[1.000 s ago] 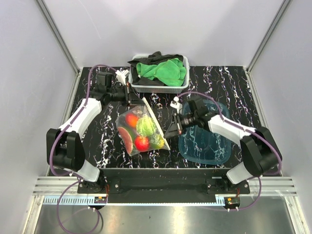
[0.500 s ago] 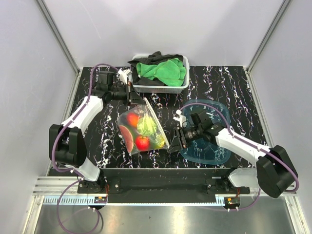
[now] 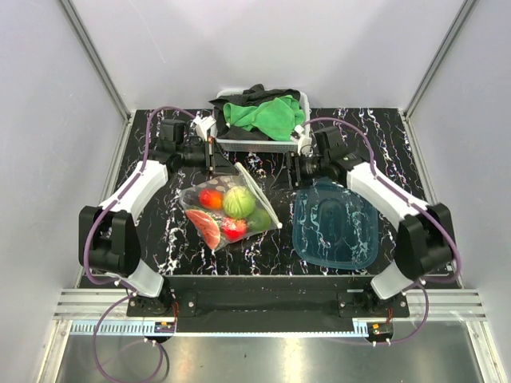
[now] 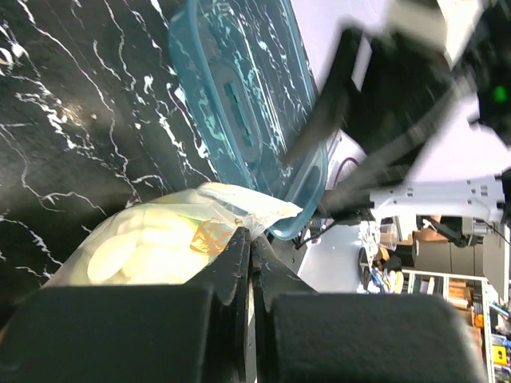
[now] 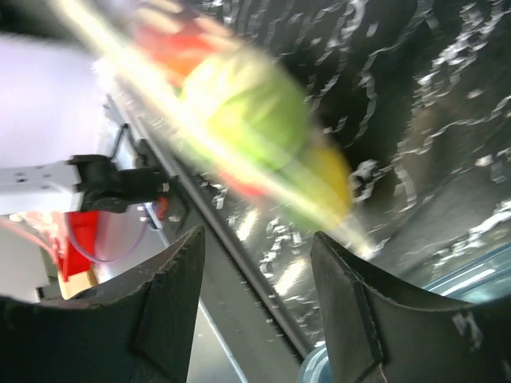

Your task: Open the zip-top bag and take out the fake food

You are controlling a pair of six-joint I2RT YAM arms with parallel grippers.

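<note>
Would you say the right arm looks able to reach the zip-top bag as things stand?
Probably yes: the right fingers are open, and only bare table separates them from the zip-top bag.

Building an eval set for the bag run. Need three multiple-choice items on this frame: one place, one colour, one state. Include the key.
1. Where does the teal tub lie relative to the zip-top bag?
A. on the right arm's side of it
B. on the left arm's side of it
C. underneath it

2. What colour is the cloth on top in the basket?
A. red
B. green
C. white

3. What state is the left gripper in?
A. open over the tub
B. shut on the zip-top bag
C. open over the basket

Key: 1 A, the top view shows the tub beside the bag, before the right arm. 2 B, the top cloth is bright green. 3 B, the left wrist view shows its jaws pressed together on the plastic edge.
</note>
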